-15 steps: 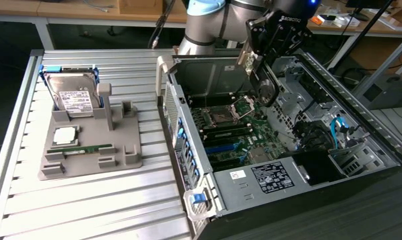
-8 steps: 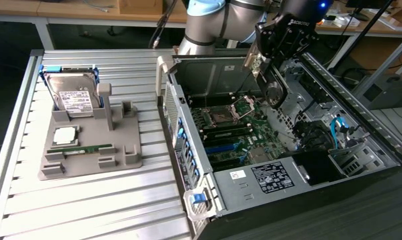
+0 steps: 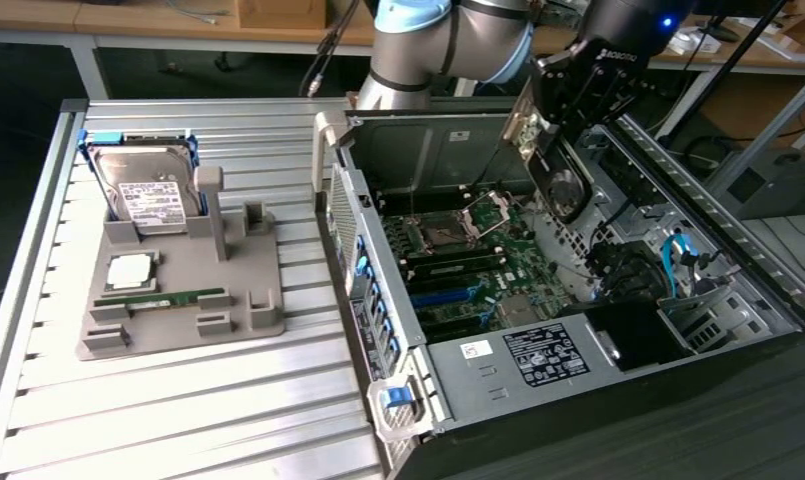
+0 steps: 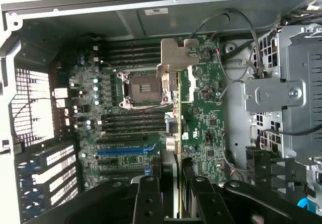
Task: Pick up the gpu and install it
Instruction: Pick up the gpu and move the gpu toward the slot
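Observation:
The gpu (image 3: 564,183) hangs over the open computer case (image 3: 416,400), a dark card with a round black fan on its face. My gripper (image 3: 558,125) is shut on its upper edge and holds it upright above the motherboard (image 3: 462,255). In the wrist view I see the gpu (image 4: 177,133) edge-on between my black fingers (image 4: 147,196), its silver end bracket (image 4: 176,58) toward the top of the picture. My gripper (image 4: 173,199) is clamped on both faces of the card. A blue expansion slot (image 4: 123,151) lies on the motherboard (image 4: 206,118), off to one side of the card's edge.
A grey fixture tray (image 3: 175,320) on the slatted table holds a silver hard drive (image 3: 149,190), a green RAM stick (image 3: 162,297) and a processor (image 3: 131,268). Inside the case are a drive cage (image 4: 297,83), loose cables (image 4: 236,73) and a blue cable (image 3: 672,262).

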`<state>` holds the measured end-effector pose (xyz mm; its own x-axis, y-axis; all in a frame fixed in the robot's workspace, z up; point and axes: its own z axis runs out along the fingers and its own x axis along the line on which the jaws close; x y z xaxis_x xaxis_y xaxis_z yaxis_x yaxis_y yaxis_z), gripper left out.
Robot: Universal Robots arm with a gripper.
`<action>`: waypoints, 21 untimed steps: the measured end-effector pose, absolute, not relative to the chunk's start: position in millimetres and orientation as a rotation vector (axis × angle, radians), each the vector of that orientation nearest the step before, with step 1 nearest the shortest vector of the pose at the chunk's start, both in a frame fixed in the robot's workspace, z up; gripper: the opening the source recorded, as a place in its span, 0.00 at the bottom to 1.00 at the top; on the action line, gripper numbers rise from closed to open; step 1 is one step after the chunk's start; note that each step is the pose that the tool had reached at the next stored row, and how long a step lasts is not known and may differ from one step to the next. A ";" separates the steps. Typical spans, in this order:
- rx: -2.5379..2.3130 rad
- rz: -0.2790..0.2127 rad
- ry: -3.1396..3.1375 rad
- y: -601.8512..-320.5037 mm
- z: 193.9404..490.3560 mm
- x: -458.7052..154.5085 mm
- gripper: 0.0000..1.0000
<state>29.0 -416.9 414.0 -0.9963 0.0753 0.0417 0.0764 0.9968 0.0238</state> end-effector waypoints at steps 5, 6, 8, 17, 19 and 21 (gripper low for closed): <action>-0.117 -0.039 -3.097 -419.5 406.9 35.8 0.27; -0.117 -0.039 -3.096 -420.4 405.4 35.9 0.27; -0.117 -0.039 -3.096 -421.8 402.3 36.5 0.27; -0.114 -0.039 -3.094 -424.5 390.8 41.4 0.27; -0.113 -0.039 -3.093 -425.1 387.7 43.5 0.27; -0.113 -0.039 -3.092 -425.7 384.9 45.4 0.27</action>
